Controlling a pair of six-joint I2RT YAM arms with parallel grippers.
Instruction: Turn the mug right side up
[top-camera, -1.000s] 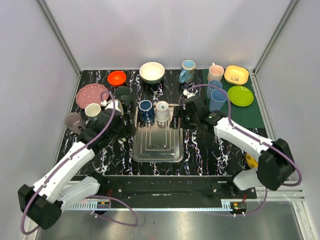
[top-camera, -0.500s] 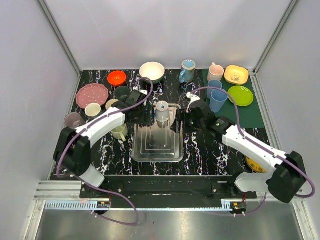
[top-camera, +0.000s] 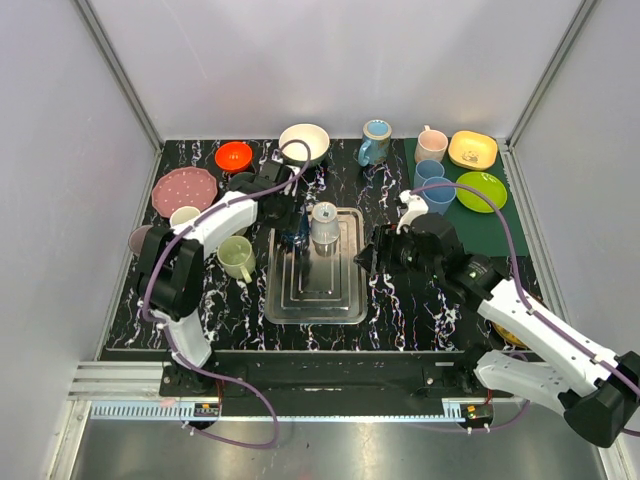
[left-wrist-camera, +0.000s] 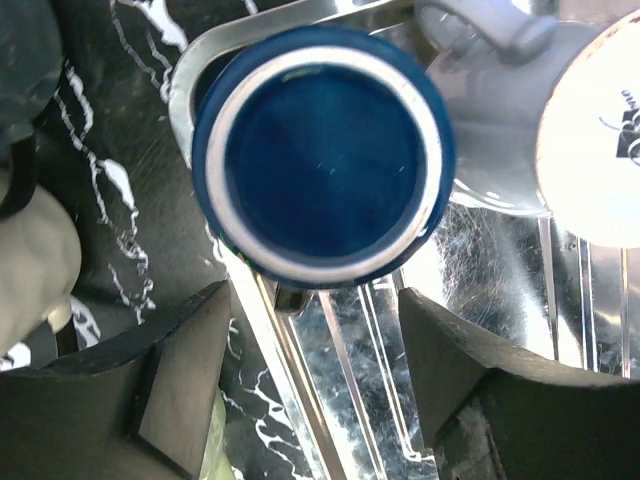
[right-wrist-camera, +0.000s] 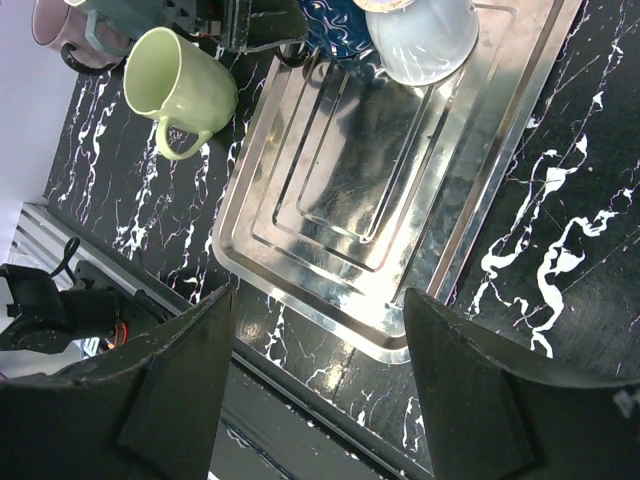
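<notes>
Jaws spread wide, my left gripper (left-wrist-camera: 315, 310) is hovering released beside the blue mug (left-wrist-camera: 325, 165). The mug is standing in the steel tray's (top-camera: 315, 300) far left corner, just beside the grey mug (left-wrist-camera: 500, 120); its base faces up. My right gripper (right-wrist-camera: 318, 300) is hanging unclenched near the tray's right edge.
</notes>
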